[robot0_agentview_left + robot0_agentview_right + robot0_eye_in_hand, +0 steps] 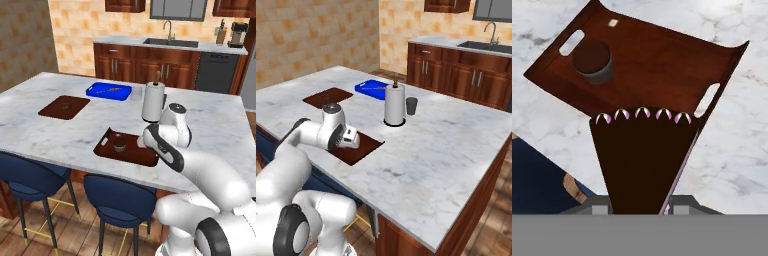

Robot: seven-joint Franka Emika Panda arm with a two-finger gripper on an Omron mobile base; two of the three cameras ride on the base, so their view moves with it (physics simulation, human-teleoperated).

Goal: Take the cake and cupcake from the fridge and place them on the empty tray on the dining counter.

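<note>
Dining counter (60,130): the marble tabletop that carries everything here, with navy stools (120,200) tucked under its near edge. Tray (107,148): dark reddish-brown, rims flared and handles cut out, lying close to the near edge where the arm reaches it easily; it is the destination for both items. Flat brown tray (54,111) and blue tray (97,90): set farther in, toward the tabletop's left and far sides, and judged not to be part of this step. Paper-towel roll (153,101): upright near the tabletop's middle, just beyond the tray. Hand (643,202): poised above the tray's right half, closed on the cake. Cupcake (593,62): already standing upright inside the tray near its left handle cut-out, leaving the right half free. Cake (643,160): a dark slice edged with pink, pinched at its narrow end and looming large before the hand camera; held over the tray, it appears ready to be lowered and let go.
</note>
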